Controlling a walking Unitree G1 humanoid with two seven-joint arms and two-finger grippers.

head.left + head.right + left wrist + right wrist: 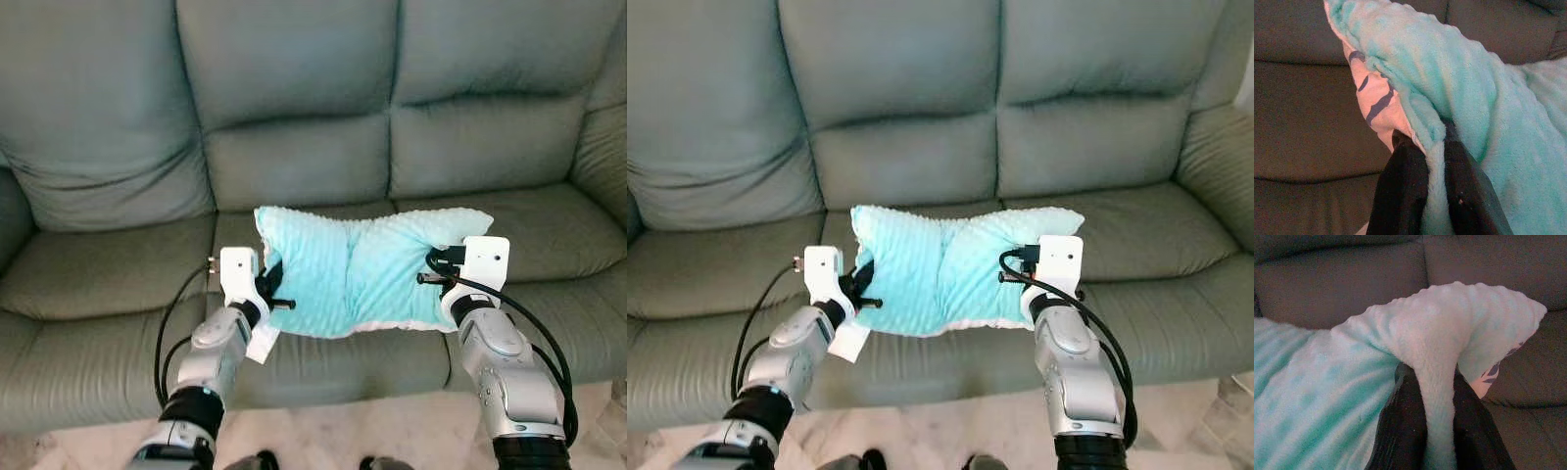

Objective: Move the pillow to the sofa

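Pillow [362, 269] pinched at both ends by left gripper [1432, 196] and right gripper [1439, 431]; sofa [294, 98] behind, its underside hidden.

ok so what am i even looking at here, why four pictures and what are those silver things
The silver things are the two arms of a humanoid robot. The top two pictures come from cameras in its head, looking down at a grey-green sofa. The other two come from cameras on its wrists. Each arm ends in an end effector with two black fingers. The left end effector and right end effector each pinch one side of a fluffy turquoise pillow, holding it over the middle seat cushion.
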